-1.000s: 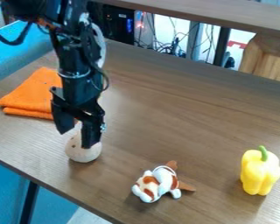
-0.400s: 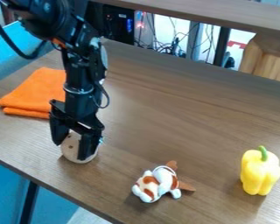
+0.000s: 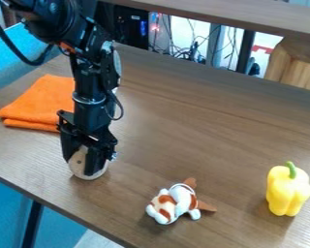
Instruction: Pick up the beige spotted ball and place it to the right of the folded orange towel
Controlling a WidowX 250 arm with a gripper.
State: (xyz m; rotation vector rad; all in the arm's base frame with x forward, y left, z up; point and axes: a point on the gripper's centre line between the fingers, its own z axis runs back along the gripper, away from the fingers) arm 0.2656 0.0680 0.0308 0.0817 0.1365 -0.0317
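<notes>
The black gripper (image 3: 80, 166) hangs low over the left part of the table, its fingers closed in on either side of a pale beige, rounded object (image 3: 78, 157) with small dark spots. That object sits at the tabletop, partly hidden behind the fingers. Right of it and nearer the front edge lies a white and brown plush toy (image 3: 173, 202). A yellow bell pepper (image 3: 288, 191) with a green stem stands upright at the right. Behind the gripper, to the left, is a folded orange cloth (image 3: 38, 104).
The brown wooden table (image 3: 183, 121) has its front edge running diagonally from the left down to the bottom. A raised wooden beam (image 3: 228, 17) crosses the top right, with cables (image 3: 183, 53) behind the table.
The gripper has come down around the beige object, and its fingers have drawn closer together. The plush toy, pepper and cloth have stayed put.
</notes>
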